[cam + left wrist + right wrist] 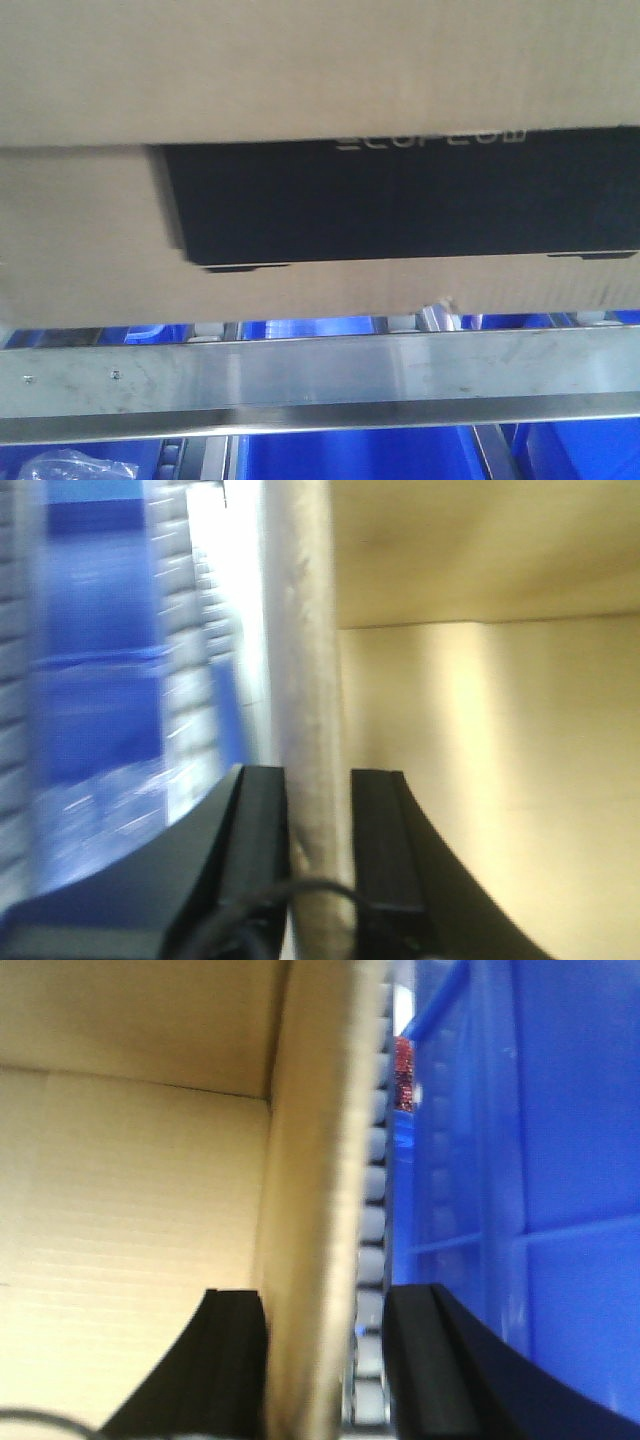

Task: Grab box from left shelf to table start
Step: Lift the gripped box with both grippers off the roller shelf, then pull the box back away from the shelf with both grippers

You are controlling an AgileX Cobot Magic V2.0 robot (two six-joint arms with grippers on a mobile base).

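The brown cardboard box (300, 80), with its black panel and white lettering, fills the top of the front view and rests just behind the shelf's steel front rail (320, 375). In the left wrist view my left gripper (320, 780) straddles the box's side wall (300, 630), and both black fingers press against it. In the right wrist view my right gripper (325, 1300) straddles the opposite wall (320, 1110). Its left finger touches the cardboard and a gap shows before the right finger. The table is out of view.
Blue plastic bins (360, 455) sit below the rail, and others stand close beside each gripper (90, 680) (540, 1160). Grey shelf rollers (372, 1210) run between the box wall and the right bin. A clear plastic bag (60, 468) lies at the lower left.
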